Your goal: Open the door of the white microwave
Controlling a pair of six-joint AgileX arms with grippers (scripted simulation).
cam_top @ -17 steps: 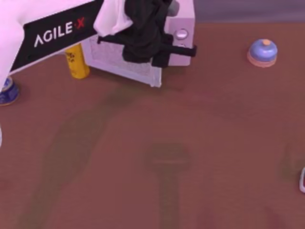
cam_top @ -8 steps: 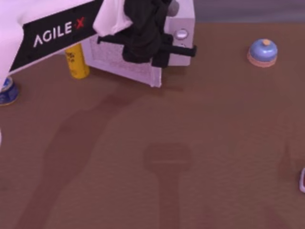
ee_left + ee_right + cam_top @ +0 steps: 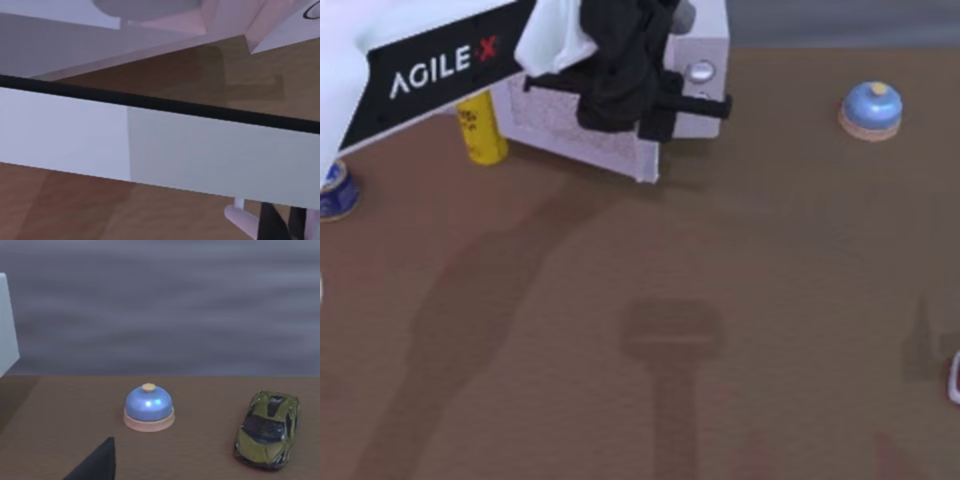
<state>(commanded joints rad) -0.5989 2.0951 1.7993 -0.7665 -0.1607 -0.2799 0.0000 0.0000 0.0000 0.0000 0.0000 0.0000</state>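
The white microwave [image 3: 705,45] sits at the tabletop's far edge, left of centre, its door [image 3: 585,135] swung partly out toward the near side. The door looks like a stiff, light hinged panel, best taken at its free edge near the knobs. The left gripper [image 3: 665,105] hangs over that edge; I cannot tell how its fingers stand. The arm hides much of the oven. The right arm is parked at the right edge

Even soft light; faint arm shadows on table [image 3: 800,300], mild blur
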